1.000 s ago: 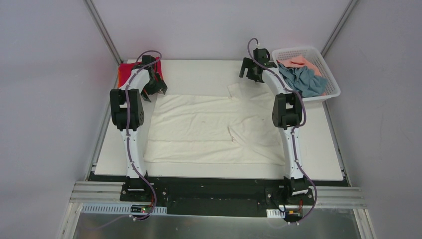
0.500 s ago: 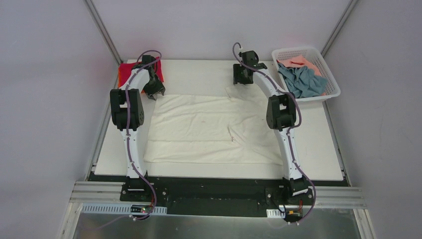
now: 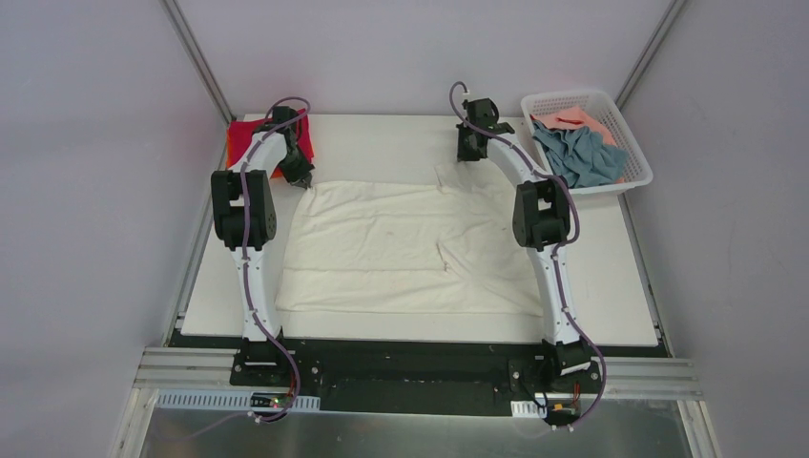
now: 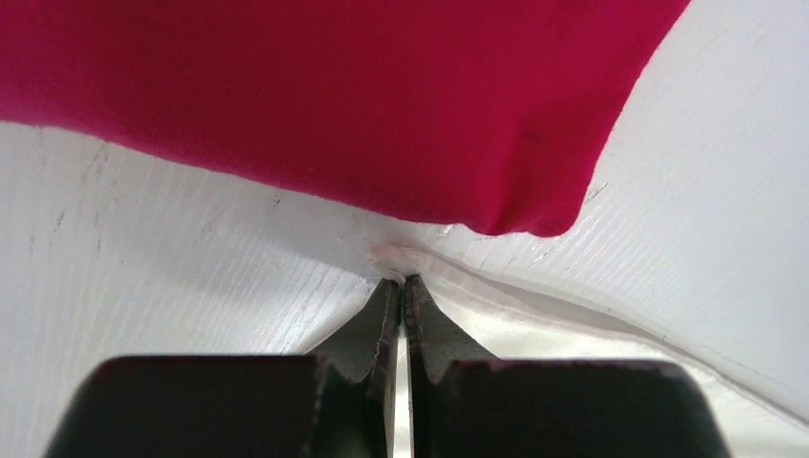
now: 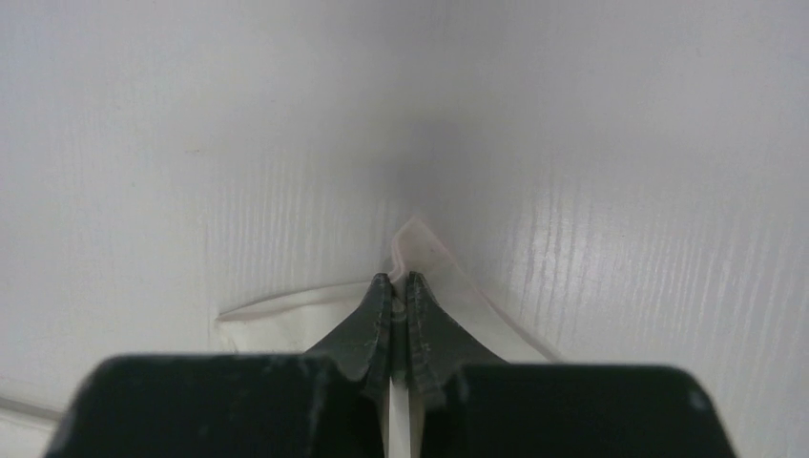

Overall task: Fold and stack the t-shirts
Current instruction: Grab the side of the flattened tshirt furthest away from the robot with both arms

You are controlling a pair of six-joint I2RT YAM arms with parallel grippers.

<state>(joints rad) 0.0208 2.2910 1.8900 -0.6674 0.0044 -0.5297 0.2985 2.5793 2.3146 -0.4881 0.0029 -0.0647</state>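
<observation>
A large cream-white t-shirt (image 3: 405, 243) lies spread flat across the middle of the table. My left gripper (image 3: 301, 179) is at its far left corner, shut on a pinch of the cream cloth (image 4: 405, 260), right beside a folded crimson red t-shirt (image 3: 250, 135) (image 4: 315, 95). My right gripper (image 3: 466, 153) is at the far right corner, shut on the cream cloth (image 5: 412, 243), which peaks up between the fingertips. Grey-blue t-shirt (image 3: 577, 153) and salmon pink t-shirt (image 3: 577, 121) lie bunched in the basket.
A white mesh basket (image 3: 632, 143) stands at the back right corner of the table. The red shirt sits at the back left corner, close to the left table edge. Grey walls enclose the table on three sides.
Both grippers have closed, from wide open to shut, each pinching a far corner of the cream-white shirt. The right gripper moved left and down to the cloth; the left one lowered slightly.
</observation>
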